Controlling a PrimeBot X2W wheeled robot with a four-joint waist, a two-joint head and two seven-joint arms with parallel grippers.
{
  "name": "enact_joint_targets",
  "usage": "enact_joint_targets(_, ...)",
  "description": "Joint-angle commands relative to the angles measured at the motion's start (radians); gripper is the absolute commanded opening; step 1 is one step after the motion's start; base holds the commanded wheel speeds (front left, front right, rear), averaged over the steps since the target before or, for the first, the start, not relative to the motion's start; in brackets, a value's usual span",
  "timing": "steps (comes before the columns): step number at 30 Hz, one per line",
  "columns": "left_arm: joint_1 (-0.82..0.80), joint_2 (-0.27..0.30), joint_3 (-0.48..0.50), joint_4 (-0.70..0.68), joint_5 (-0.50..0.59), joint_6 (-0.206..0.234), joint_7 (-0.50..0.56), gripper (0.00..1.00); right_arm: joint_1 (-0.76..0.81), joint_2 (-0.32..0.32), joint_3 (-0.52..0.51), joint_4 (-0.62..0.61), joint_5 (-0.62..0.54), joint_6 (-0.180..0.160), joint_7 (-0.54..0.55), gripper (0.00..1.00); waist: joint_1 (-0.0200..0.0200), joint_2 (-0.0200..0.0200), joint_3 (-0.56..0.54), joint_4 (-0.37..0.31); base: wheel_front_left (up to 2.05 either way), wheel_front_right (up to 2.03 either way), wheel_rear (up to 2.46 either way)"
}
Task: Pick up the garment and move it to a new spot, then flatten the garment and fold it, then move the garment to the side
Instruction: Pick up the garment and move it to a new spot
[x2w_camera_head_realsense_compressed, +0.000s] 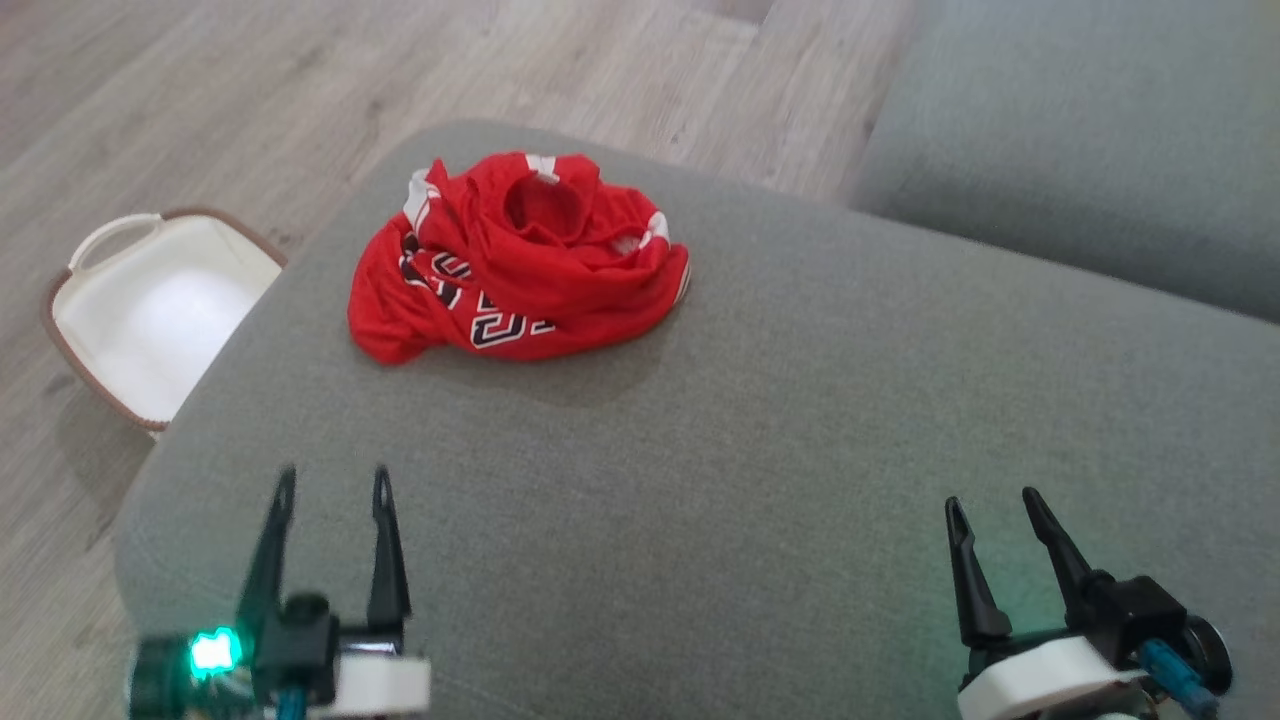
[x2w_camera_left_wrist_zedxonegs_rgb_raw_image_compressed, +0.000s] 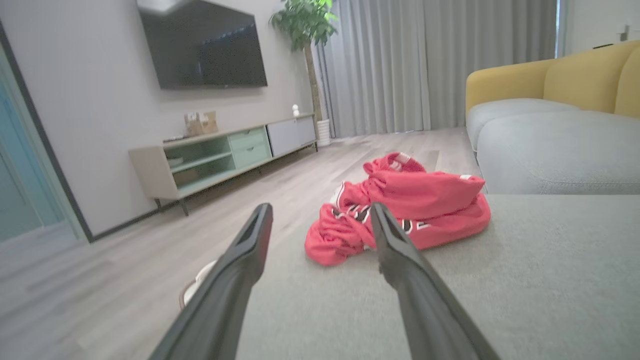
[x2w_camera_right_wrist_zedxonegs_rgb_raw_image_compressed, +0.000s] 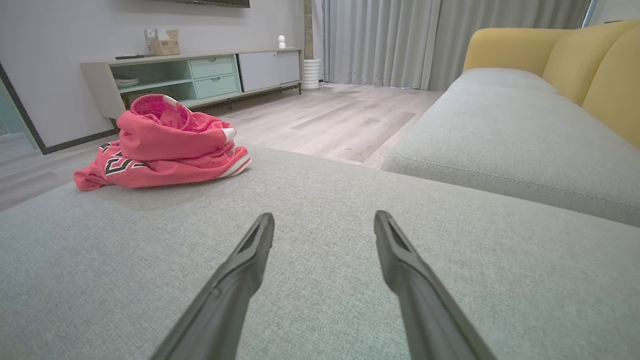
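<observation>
Wood-plank floor (x2w_camera_head_realsense_compressed: 180, 100) takes the upper left of head view. White basket (x2w_camera_head_realsense_compressed: 150, 320) with a brown rim sits on it at the left edge, its right side cut off by the edge of the grey cushion (x2w_camera_head_realsense_compressed: 760, 430).

Left gripper (x2w_camera_head_realsense_compressed: 335, 472) is at lower left, over the cushion's near left corner. Fingers apart, nothing between them, green light lit on its body.

Red garment (x2w_camera_head_realsense_compressed: 515, 265) is up and right of it, upper left-centre of frame. It lies crumpled in a heap on the cushion, close to the far left edge. White trim and dark lettering show in the folds, with a round opening facing up. It is well apart from both grippers.

Right gripper (x2w_camera_head_realsense_compressed: 992, 497) is at lower right, over the cushion. Fingers spread, holding nothing. Second grey seat (x2w_camera_head_realsense_compressed: 1080, 130) is at upper right.

Left wrist view:
- TV (x2w_camera_left_wrist_zedxonegs_rgb_raw_image_compressed: 202, 45) on the wall upper left, with a low console (x2w_camera_left_wrist_zedxonegs_rgb_raw_image_compressed: 225, 152) under it.
- Potted plant (x2w_camera_left_wrist_zedxonegs_rgb_raw_image_compressed: 305, 30) at top centre, grey curtains (x2w_camera_left_wrist_zedxonegs_rgb_raw_image_compressed: 425, 60) to its right.
- Garment is mid-frame, past the fingertips. The right finger overlaps its lower left part in the picture; contact can't be told from this view.
- Yellow sofa back (x2w_camera_left_wrist_zedxonegs_rgb_raw_image_compressed: 550, 75) at upper right.

Right wrist view: garment at left of frame on the cushion's far corner, ahead and left of the spread fingers. The console is behind it, with the grey seat and yellow back at right.
</observation>
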Motion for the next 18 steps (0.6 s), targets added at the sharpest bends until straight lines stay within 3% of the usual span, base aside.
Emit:
enact_joint_targets(1, -0.081, 0.015, 0.026, -0.046, 0.019, 0.008, -0.012, 1.0, -0.055, -0.011, 0.02, -0.035, -0.004, 0.005, -0.014, 1.0, -0.0001, 0.0, 0.018, 0.002, 0.0, 0.0, 0.0)
enact_joint_targets(5, -0.174, 0.046, 0.006, -0.117, 0.048, 0.027, -0.012, 1.0, -0.053, -0.011, 0.018, -0.037, -0.024, 0.005, -0.014, 1.0, -0.0001, 0.0, 0.067, -0.001, 0.0, 0.0, 0.0)
enact_joint_targets(9, -0.332, 0.065, 0.009, -0.128, 0.01, -0.01, -0.012, 1.0, -0.07, -0.012, 0.004, -0.05, -0.086, 0.005, -0.014, 1.0, -0.0001, 0.0, 0.148, -0.007, 0.0, 0.0, 0.0)
enact_joint_targets(13, -0.614, 0.088, 0.026, 0.059, -0.045, -0.084, 0.011, 1.0, -0.113, -0.066, 0.0, -0.075, -0.118, 0.005, -0.014, 1.0, -0.0001, 0.0, 0.255, -0.031, 0.0, 0.0, 0.0)
enact_joint_targets(18, -0.864, 0.092, 0.049, 0.35, -0.12, -0.153, 0.133, 1.0, -0.143, -0.139, 0.011, -0.105, -0.12, 0.005, -0.014, 1.0, -0.0001, 0.0, 0.338, -0.074, 0.0, 0.0, 0.0)
